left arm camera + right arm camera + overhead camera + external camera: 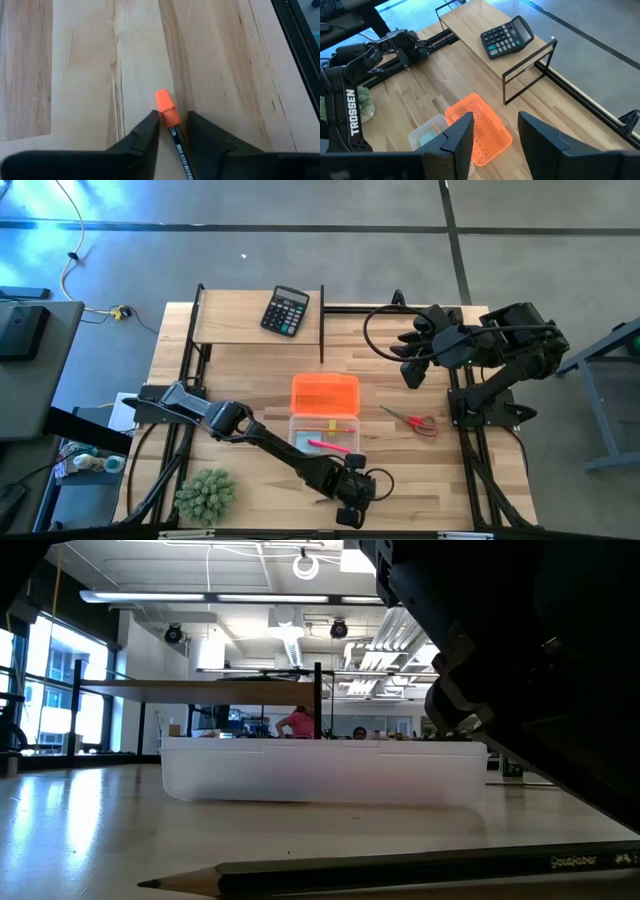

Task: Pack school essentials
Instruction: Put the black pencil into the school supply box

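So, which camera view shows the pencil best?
The left wrist view: the pencil lies between the left tool's open fingers, orange eraser end clear. The low view shows its tip and printed shaft. The high view hides it under that tool; the right wrist view misses it.

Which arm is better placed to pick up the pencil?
Left. Its end effector is low at the table's front edge, open fingers either side of the pencil. The right end effector waits far back.

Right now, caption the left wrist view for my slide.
Left end effector straddles a dark pencil with an orange eraser on the wooden table.
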